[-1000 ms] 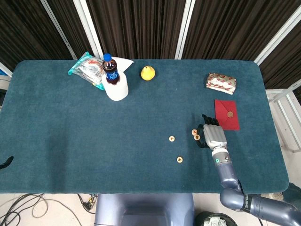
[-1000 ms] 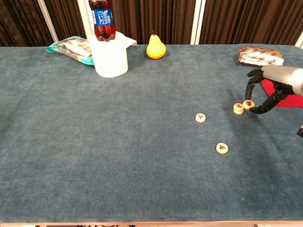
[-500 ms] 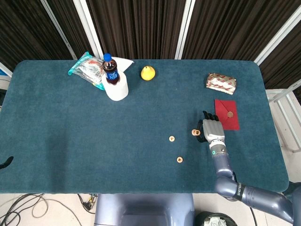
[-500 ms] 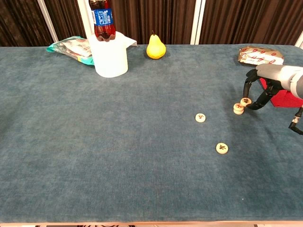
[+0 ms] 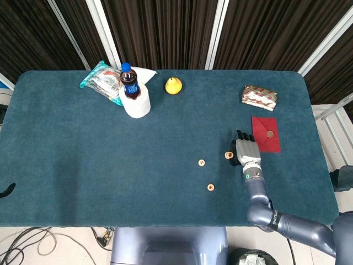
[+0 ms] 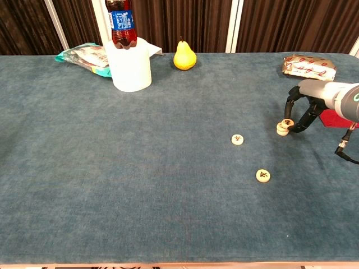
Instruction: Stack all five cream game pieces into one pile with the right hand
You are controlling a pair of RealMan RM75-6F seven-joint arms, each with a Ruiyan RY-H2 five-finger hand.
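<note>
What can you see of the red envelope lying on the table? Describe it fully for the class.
The red envelope is a flat, matte, paper-like rectangle lying on the blue-green table near its right edge, below the foil-wrapped packet. A small round tan disc lies on its upper half; whether it is a seal or a loose piece cannot be told. The right hand is close to its left edge; contact is unclear. In the chest view the hand hides most of it.

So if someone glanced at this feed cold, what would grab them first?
Probably the right hand at the table's right side, holding a cream piece just over another piece. Then the cola bottle standing on a white paper roll at back left, with a yellow pear beside it.
</note>
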